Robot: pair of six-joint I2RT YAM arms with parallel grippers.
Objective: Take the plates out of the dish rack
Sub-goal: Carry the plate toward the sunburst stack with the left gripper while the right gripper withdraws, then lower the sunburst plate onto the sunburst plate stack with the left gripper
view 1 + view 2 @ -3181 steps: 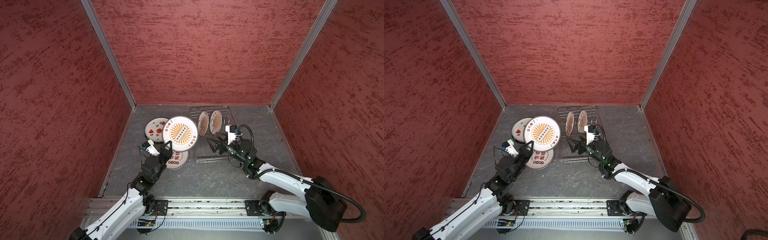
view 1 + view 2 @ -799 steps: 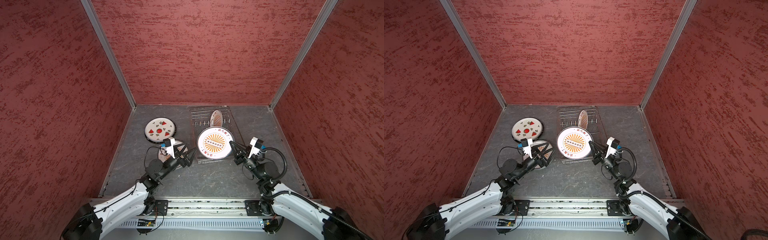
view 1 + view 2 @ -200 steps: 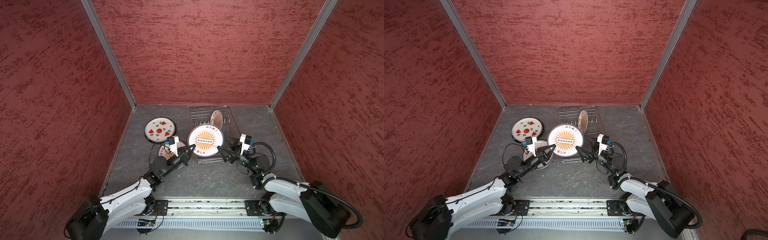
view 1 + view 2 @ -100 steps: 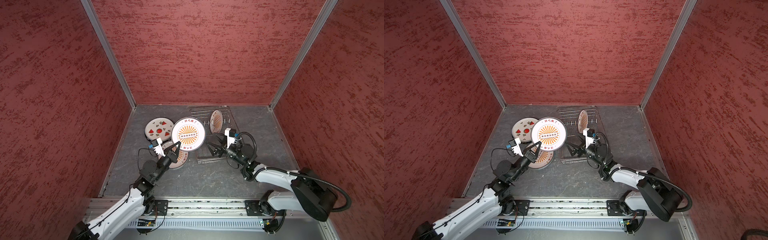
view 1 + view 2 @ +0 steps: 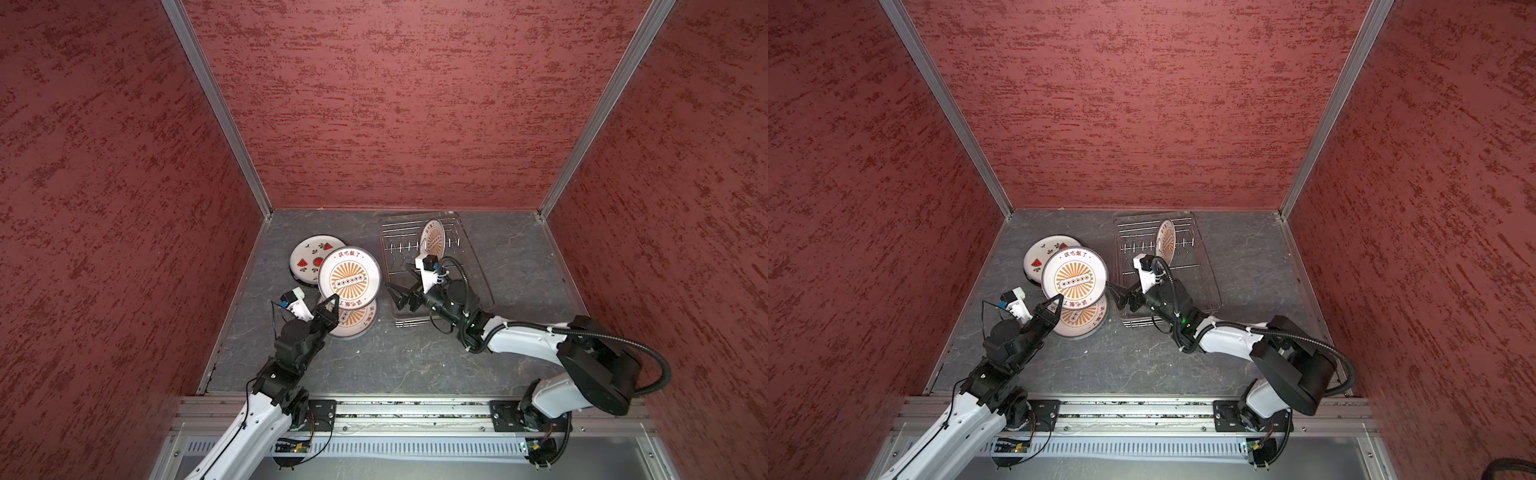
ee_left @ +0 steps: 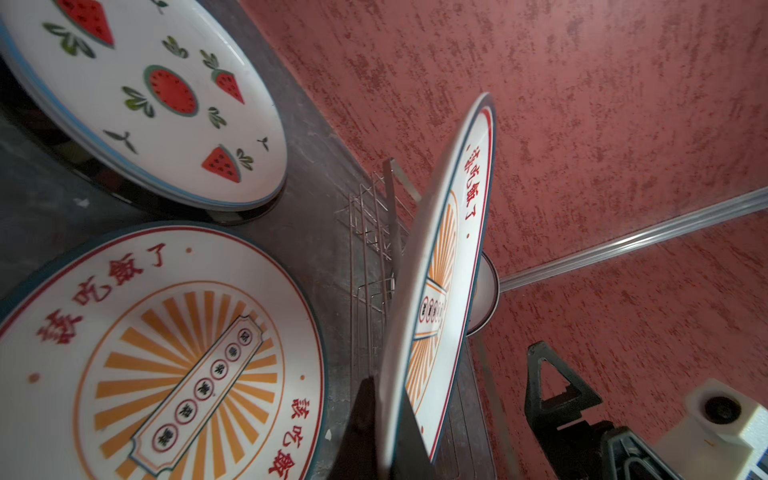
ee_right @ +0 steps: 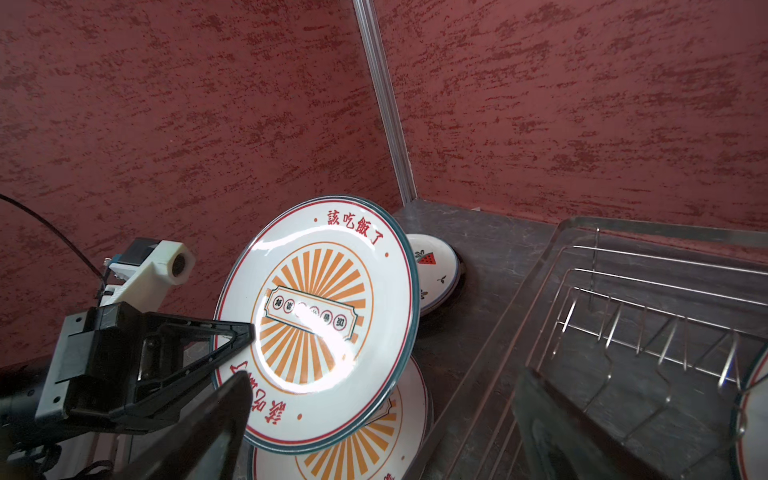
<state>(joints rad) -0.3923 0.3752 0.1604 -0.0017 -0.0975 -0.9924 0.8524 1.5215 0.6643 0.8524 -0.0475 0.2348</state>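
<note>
Orange sunburst print on three plates. My left claw (image 5: 332,302) is clamped tight on the near rim of the held sunburst plate (image 5: 349,279), tilted over the flat sunburst plate (image 5: 358,323) on the worktop (image 5: 415,365). One upright sunburst plate (image 5: 433,239) stands in the single dish rack (image 5: 467,259). One watermelon plate (image 5: 306,255) lies flat behind. My right claw (image 5: 399,284) gapes wide, empty, just beside the held plate.

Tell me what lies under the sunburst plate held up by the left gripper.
Another sunburst plate lies flat on the table beneath the held plate, which the left gripper grips by its rim. The lower plate's far part is hidden; anything beneath it cannot be seen.
</note>
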